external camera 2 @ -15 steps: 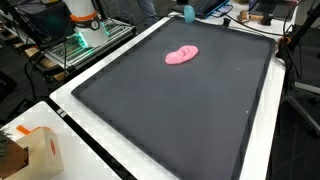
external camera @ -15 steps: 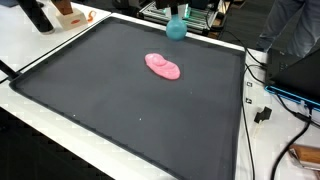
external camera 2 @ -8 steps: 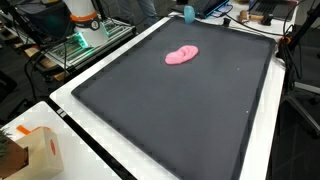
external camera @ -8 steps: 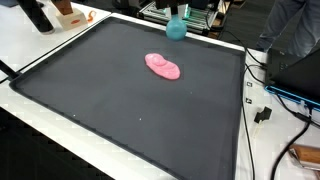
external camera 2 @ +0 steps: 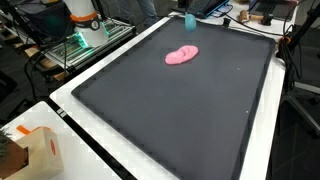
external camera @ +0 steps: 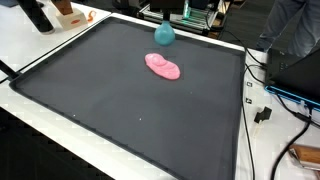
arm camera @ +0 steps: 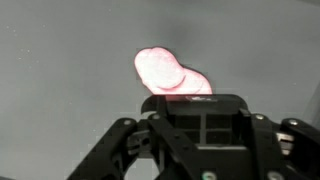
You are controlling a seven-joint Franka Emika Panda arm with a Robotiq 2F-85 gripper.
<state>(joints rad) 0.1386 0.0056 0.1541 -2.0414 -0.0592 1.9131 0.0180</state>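
In my wrist view the gripper (arm camera: 200, 130) shows only its dark housing and linkages along the bottom edge, so I cannot tell whether its fingers are apart or together. The pink, soft-looking lump (arm camera: 168, 75) lies at its 12 o'clock on the black mat (arm camera: 60, 50). In an exterior view a blurred teal shape (external camera: 165, 33) hangs near the mat's far edge, at the lump's 12 o'clock.
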